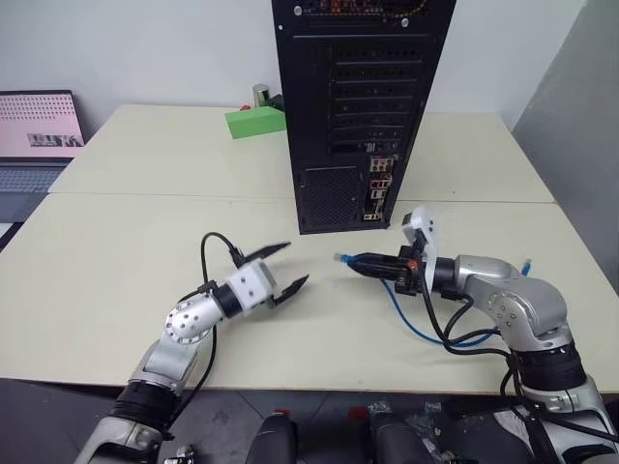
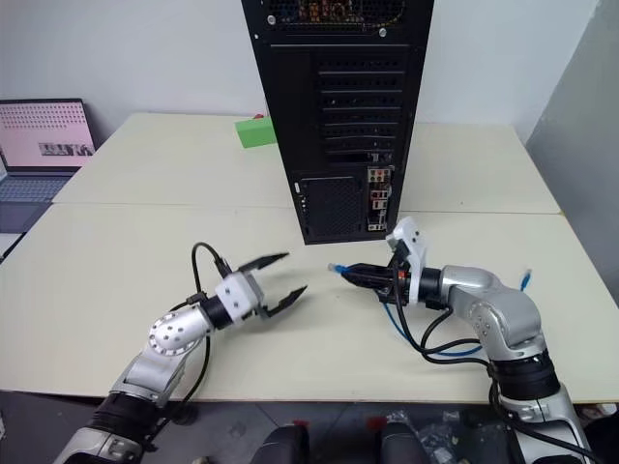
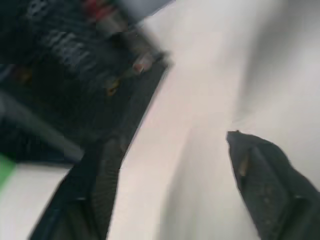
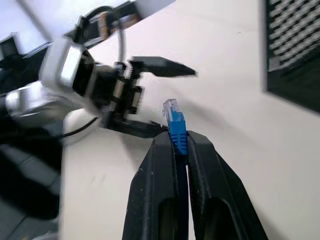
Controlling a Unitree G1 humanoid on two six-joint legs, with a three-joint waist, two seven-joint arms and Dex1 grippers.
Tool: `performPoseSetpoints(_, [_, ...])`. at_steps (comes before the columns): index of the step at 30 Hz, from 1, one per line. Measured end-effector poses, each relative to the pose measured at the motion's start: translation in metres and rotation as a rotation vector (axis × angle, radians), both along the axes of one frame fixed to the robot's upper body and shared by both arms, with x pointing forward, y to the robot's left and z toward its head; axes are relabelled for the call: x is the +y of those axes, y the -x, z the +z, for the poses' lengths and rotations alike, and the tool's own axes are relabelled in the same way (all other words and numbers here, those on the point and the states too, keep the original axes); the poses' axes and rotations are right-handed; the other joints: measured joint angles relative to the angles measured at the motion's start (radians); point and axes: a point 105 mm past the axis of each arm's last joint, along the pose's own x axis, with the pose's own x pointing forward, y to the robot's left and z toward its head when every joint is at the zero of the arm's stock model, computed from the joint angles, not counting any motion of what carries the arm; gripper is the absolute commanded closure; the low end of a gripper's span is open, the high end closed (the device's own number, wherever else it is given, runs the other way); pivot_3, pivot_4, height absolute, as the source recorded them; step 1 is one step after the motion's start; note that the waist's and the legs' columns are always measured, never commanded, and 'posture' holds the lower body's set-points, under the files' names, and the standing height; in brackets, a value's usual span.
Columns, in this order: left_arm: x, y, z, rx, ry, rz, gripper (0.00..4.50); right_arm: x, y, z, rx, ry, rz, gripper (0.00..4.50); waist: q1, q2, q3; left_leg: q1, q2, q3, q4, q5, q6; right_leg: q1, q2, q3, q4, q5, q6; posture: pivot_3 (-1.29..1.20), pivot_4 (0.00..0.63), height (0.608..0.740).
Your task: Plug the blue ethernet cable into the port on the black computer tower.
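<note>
Right now the right gripper (image 4: pixel 180 142) has its two black fingers pressed together on the blue ethernet cable (image 4: pixel 176 131), pinching it just behind the clear plug, which juts out past the fingertips and points across the table toward the left gripper (image 1: pixel 279 270). That left gripper has its fingers spread wide with nothing between them, a short gap away from the plug's tip. Behind and to the side of the right fingers stands the black computer tower (image 1: pixel 360 106), its strip of coloured connectors low on the rear panel, close to the right wrist. The rest of the cable loops down from the fingers onto the table (image 1: pixel 116 251).

The main risk is alignment: the plug faces away from the ports, so it needs turning, and a thin cord pinched this close to the end could twist or slip. Which way the plug's clip faces is, I think, not clear enough to judge; inserted upside down, it would jam.
</note>
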Motion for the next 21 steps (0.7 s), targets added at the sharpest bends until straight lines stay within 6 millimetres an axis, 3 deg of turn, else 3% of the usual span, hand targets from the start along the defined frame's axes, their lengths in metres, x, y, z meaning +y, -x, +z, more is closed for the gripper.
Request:
performPoseSetpoints(6, [-0.033, -0.018, 0.044, 0.139, 0.198, 0.025, 0.0, -0.007, -0.002, 0.015, -0.176, -0.013, -0.345, 4.49, -0.001, 0.0, 0.0, 0.0, 0.0, 0.0, 0.0, 0.0, 0.0, 0.0, 0.0, 0.0, 0.0, 0.0, 0.0, 0.0, 0.15, 0.74])
performPoseSetpoints(11, [-0.056, -0.017, 0.051, 0.212, 0.26, 0.041, 0.0, -0.019, -0.004, 0.021, -0.245, 0.001, -0.55, 4.49, -0.005, 0.0, 0.0, 0.001, 0.0, 0.0, 0.0, 0.0, 0.0, 0.0, 0.001, 0.001, 0.0, 0.0, 0.0, 0.0, 0.15, 0.74])
performPoseSetpoints(17, [-0.064, -0.006, 0.053, 0.225, 0.242, 0.066, 0.0, -0.016, -0.011, 0.022, -0.238, -0.029, -0.691, 4.49, -0.006, 0.0, 0.0, 0.001, 0.0, 0.0, -0.001, 0.0, 0.0, 0.0, 0.001, 0.002, 0.0, 0.0, 0.0, 0.0, 0.15, 0.74])
performPoseSetpoints(21, [-0.045, -0.01, 0.048, 0.184, 0.199, 0.197, 0.0, -0.003, -0.026, 0.024, -0.202, -0.051, -0.751, 4.49, -0.006, 0.0, 0.0, 0.001, 0.0, 0.0, -0.001, 0.0, 0.0, 0.0, 0.001, 0.002, 0.0, 0.0, 0.0, 0.0, 0.15, 0.74])
